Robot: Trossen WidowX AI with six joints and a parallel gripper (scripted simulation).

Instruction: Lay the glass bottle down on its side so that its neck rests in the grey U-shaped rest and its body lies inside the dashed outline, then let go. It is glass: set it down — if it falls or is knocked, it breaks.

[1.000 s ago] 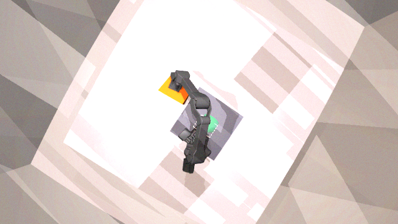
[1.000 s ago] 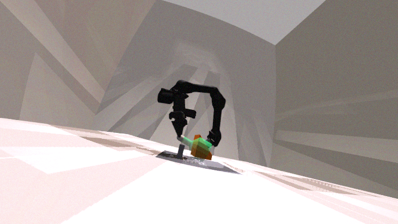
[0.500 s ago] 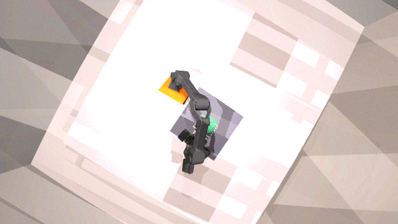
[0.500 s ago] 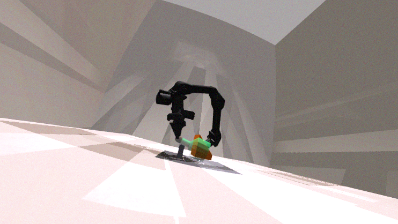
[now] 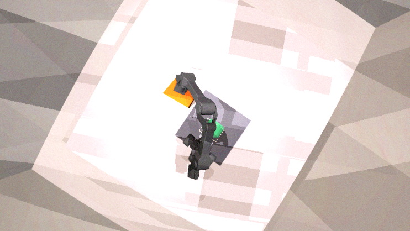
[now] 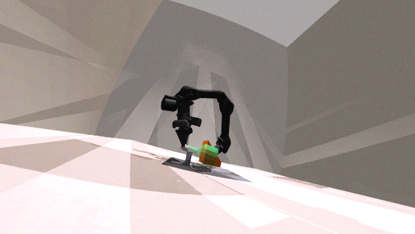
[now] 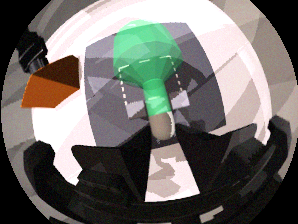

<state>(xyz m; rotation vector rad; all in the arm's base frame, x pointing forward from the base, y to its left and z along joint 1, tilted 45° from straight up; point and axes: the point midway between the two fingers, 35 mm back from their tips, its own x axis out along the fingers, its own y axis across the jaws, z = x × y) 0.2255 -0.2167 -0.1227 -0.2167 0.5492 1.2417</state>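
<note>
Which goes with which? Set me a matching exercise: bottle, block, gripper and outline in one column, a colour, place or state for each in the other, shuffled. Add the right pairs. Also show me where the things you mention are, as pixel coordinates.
1. bottle [image 5: 218, 129] [image 6: 211, 149] [image 7: 145, 50]
2. block [image 5: 179, 99] [image 6: 216, 162] [image 7: 52, 92]
3. gripper [image 6: 184, 146] [image 7: 162, 128]
4. outline [image 5: 215, 140] [image 7: 124, 92]

A. orange, off the grey mat [image 5: 235, 131] [image 6: 237, 176] [image 7: 102, 112]
B. dashed, marked on the mat
C. green body, wider than its neck
D. shut at the neck end

Pairs: 1-C, 2-A, 3-D, 4-B

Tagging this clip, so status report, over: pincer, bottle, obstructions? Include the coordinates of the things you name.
Pincer [image 6: 184, 146] [image 7: 162, 128] shut on glass bottle [image 5: 219, 129] [image 6: 207, 154] [image 7: 147, 52] by its neck end. Bottle tipped well over, not released. Orange block [image 5: 177, 95] [image 7: 50, 87] off to one side.
</note>
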